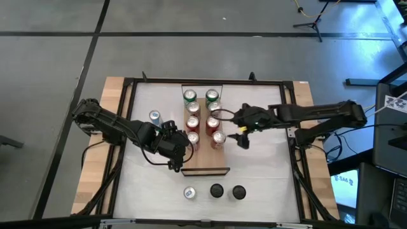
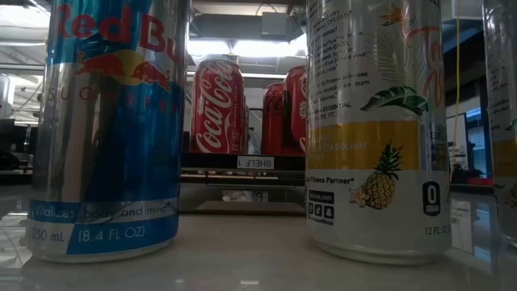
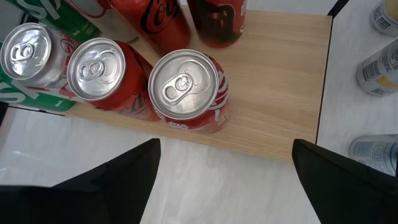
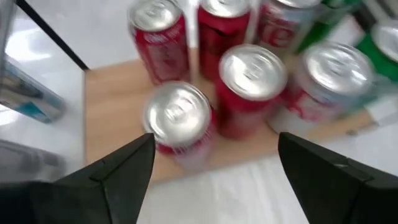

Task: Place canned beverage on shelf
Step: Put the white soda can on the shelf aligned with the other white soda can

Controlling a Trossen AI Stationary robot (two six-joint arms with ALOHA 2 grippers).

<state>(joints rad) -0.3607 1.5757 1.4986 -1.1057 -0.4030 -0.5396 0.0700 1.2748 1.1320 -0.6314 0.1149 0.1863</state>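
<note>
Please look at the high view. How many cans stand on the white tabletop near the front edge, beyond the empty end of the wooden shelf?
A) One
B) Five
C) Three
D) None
C: beyond the shelf, three cans stand in a row on the tabletop: one silver-topped can and two dark-topped cans.

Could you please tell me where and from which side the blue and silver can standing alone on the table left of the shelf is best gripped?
The blue and silver can stands upright on the white table, apart from the shelf and its rows. Probably best: grip around the middle of its round body, coming level from the open left side. The left gripper is nearest and open.
</note>
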